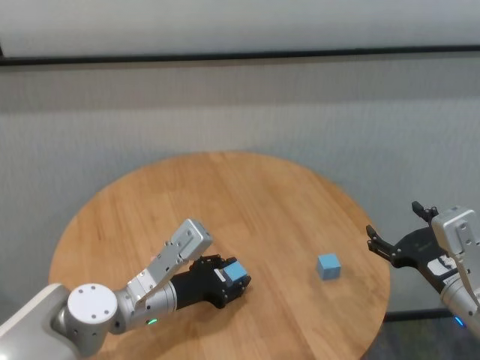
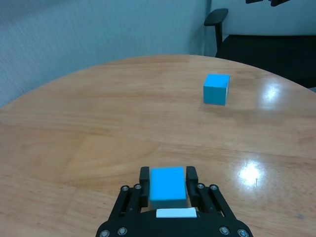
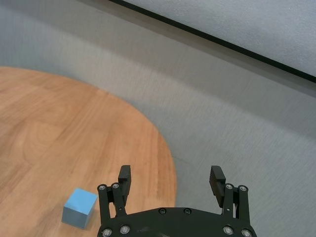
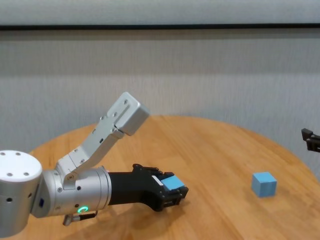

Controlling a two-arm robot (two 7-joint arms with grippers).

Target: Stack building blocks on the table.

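Observation:
A light blue building block (image 1: 236, 270) sits between the fingers of my left gripper (image 1: 238, 281), low over the near middle of the round wooden table (image 1: 225, 195). In the left wrist view both fingers stand just clear of the sides of this block (image 2: 167, 186). What lies under the block is hidden. A second light blue block (image 1: 328, 265) rests alone on the table, to the right, near its edge. My right gripper (image 1: 394, 219) hovers open just beyond the table's right edge, with this second block (image 3: 79, 208) a short way from its fingers.
A black chair (image 2: 217, 19) stands past the table's far side in the left wrist view. A grey wall with a dark strip (image 1: 240, 56) runs behind the table. Bare wood lies between the two blocks.

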